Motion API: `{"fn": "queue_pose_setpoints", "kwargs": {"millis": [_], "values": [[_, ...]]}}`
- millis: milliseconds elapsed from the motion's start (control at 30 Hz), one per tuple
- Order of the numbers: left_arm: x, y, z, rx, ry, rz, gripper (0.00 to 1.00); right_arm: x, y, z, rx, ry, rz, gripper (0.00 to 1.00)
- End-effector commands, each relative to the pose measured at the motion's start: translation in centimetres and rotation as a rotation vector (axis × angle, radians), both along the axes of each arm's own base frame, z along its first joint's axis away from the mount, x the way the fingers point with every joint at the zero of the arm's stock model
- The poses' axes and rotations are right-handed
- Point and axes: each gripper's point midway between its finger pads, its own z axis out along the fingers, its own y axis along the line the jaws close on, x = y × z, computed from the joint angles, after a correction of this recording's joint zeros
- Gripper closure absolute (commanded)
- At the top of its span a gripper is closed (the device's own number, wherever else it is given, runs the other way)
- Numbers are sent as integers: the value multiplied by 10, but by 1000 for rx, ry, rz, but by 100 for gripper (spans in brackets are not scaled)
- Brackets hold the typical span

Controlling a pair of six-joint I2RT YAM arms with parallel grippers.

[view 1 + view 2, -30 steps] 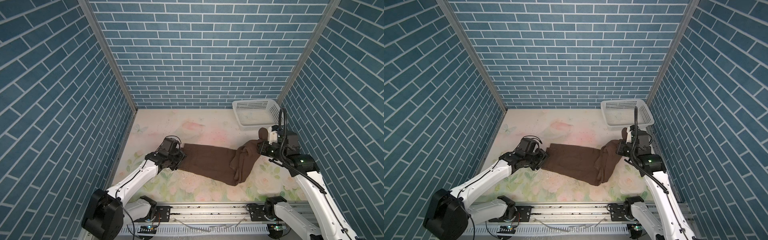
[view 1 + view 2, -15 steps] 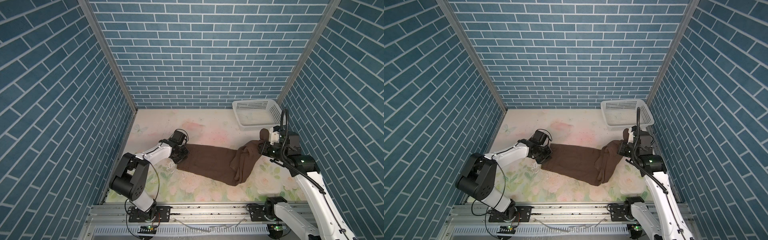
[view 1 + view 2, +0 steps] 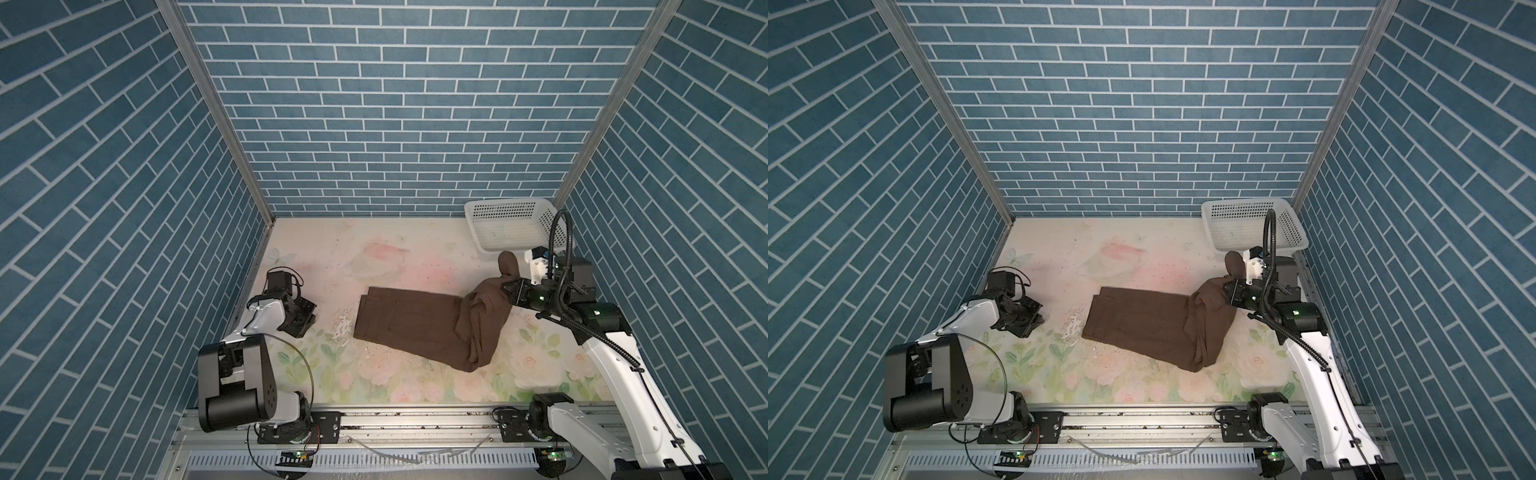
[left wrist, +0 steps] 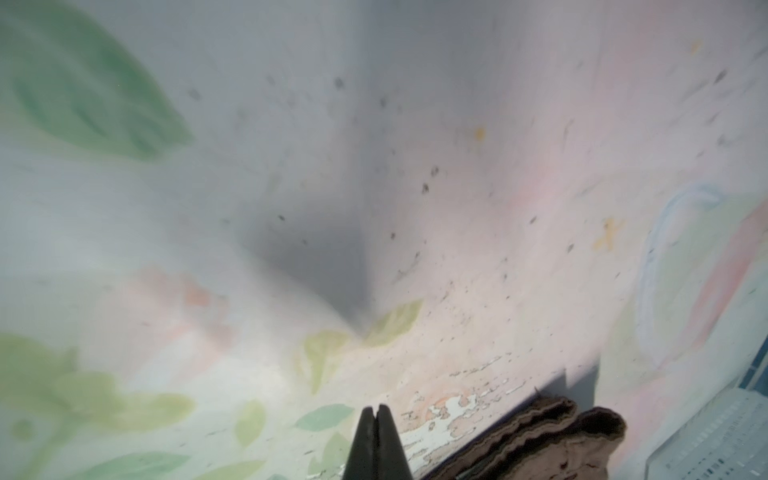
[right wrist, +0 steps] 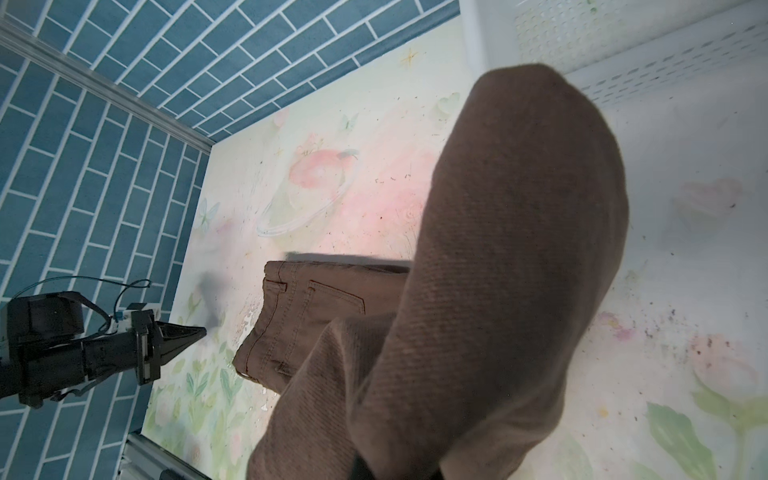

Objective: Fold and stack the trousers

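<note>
— Looking at both top views first: where are the trousers (image 3: 409,320)?
— Across the middle of the tabletop (image 3: 374,253), with the long axis running left to right and dipping slightly toward the lower right. The waistband end points left. The leg end bunches at the right, where the right fingers (image 3: 509,287) are clamped on it and hold it up off the tabletop, just below the white perforated basket (image 3: 473,206).
— And the left fingers (image 3: 305,320)?
— Left of the waistband and apart from it, with bare tabletop between. The right arm is nearer and already has cloth.
— Left wrist view?
— The left fingers (image 4: 376,440) are pressed together on nothing. The trousers (image 4: 536,428) show a layered waistband edge at lower right, not touching them.
— Right wrist view?
— The lifted leg of the trousers (image 5: 519,249) fills the centre and hides the right fingers. The flat waistband part lies centre left, and the clenched left fingers (image 5: 187,332) at lower left point toward it.
— Next move?
— I'd judge the leg end must travel leftward along that long axis, over toward the waistband.
</note>
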Motion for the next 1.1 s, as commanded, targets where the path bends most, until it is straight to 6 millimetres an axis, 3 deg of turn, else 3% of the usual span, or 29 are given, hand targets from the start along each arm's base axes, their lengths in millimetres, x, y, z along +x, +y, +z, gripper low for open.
{"fn": "queue_pose_setpoints", "kwargs": {"millis": [0, 67, 167, 433, 567, 600, 633, 667, 700, 800, 867, 1067], "values": [[8, -17, 22, -1, -52, -127, 82, -3, 3, -11, -7, -7, 38, 100], [20, -47, 32, -14, -108, -254, 54, -2, -1, -9, -26, -21, 26, 100], [27, -92, 32, -25, -141, -406, 41, 1, -5, -8, -52, -24, 19, 100], [19, -179, -15, -98, -76, -610, 35, 6, -8, -10, -53, -9, -5, 100], [14, -193, -43, -90, 21, -642, 48, 5, -12, -10, -55, -10, -24, 100], [14, -193, -47, -91, 33, -634, 54, 5, -13, -10, -56, -9, -30, 100], [14, -193, -51, -94, 45, -628, 66, 4, -13, -10, -54, -8, -31, 100], [14, -192, -55, -95, 61, -623, 88, 4, -13, -11, -52, -4, -34, 100], [15, -190, -56, -91, 69, -619, 100, 4, -13, -12, -52, 1, -35, 100], [20, -175, -50, -78, 75, -590, 100, 3, -12, -13, -43, 8, -34, 100], [24, -150, -40, -78, 73, -534, 100, 3, -10, -15, -32, 18, -28, 100], [11, -28, 7, 9, 58, -280, 100, 0, -1, -28, 35, 50, -7, 100]]}}
